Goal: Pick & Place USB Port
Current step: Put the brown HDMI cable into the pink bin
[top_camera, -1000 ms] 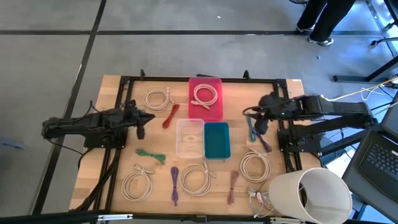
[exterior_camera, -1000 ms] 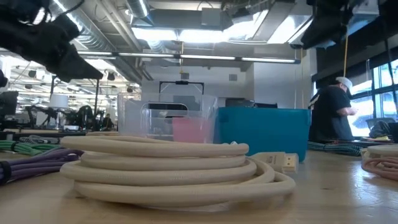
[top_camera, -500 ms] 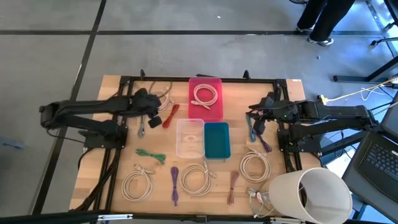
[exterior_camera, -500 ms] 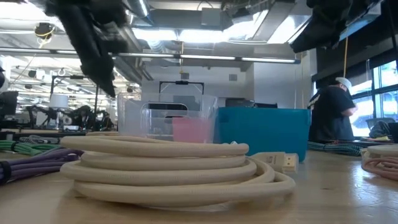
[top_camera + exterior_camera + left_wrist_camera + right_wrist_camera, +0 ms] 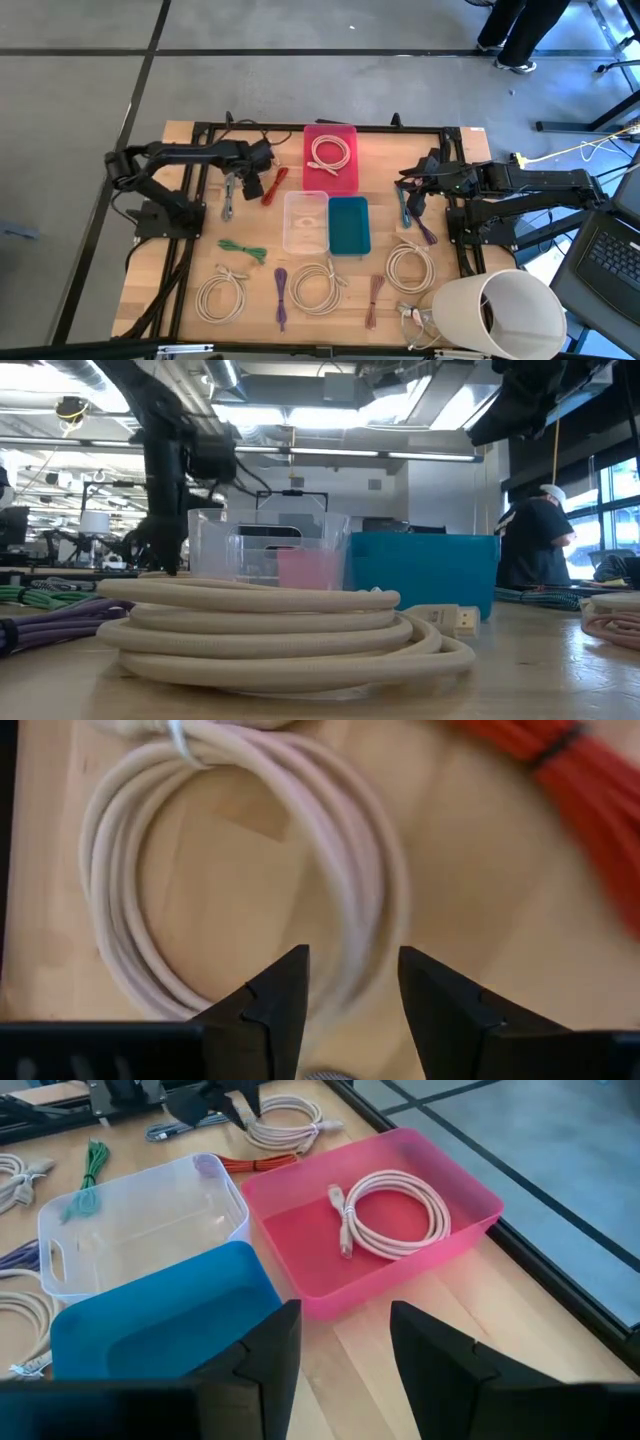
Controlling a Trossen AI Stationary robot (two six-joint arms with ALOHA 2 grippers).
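My left gripper (image 5: 352,960) is open and points down over a coiled white cable (image 5: 370,850) that lies flat on the table, left of the pink bin (image 5: 331,185). Its fingers stand on either side of the coil's strands; I cannot tell whether they touch. In the high view the gripper (image 5: 260,162) hides most of that coil. In the low view it (image 5: 162,555) hangs low near the table. A second white cable (image 5: 330,152) lies in the pink bin. My right gripper (image 5: 345,1315) is open and waits right of the bins (image 5: 405,188).
A clear bin (image 5: 306,222) and a teal bin (image 5: 348,225) stand mid-table. A red cable (image 5: 275,185) and a grey cable (image 5: 228,200) lie beside my left gripper. A green cable (image 5: 245,248), white coils (image 5: 315,285) and purple cables (image 5: 281,295) lie near the front. A white cylinder (image 5: 500,315) stands at the near right corner.
My left arm has swung from the table's left side toward the far edge and the pink bin. Its gripper has come down over the white coil there. No cable has moved.
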